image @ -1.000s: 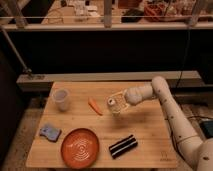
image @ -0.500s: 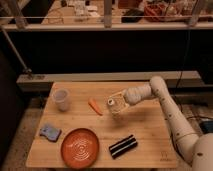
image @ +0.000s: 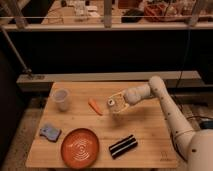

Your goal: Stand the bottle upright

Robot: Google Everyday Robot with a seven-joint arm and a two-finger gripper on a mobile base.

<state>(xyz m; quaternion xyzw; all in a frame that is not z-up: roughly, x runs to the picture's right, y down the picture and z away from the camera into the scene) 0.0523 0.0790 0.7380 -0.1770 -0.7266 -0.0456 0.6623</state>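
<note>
One view only. Much of the bottle (image: 115,105) is hidden by the gripper (image: 119,102), whose two fingers sit above and below it, their tips closed on it. The whitish cap (image: 110,103) points up, so the bottle is held about upright, not on its side. It is over the middle of the wooden table (image: 150,131); I cannot tell whether it touches the wood or is just above it. Where finger ends and bottle begins is hard to make out.

The white arm (image: 167,102) comes in from the right, and its base (image: 202,150) is cut off at the bottom right corner.

An orange carrot (image: 95,106) lies just left of the cap, near but apart. A clear cup (image: 61,99) stands upright further left. A blue sponge (image: 50,132) is at the front left, beside an orange plate (image: 80,147). A black and white striped object (image: 123,146), too blurred to identify, lies in front of the bottle. Nothing stands between the bottle and the camera except the fingers.
</note>
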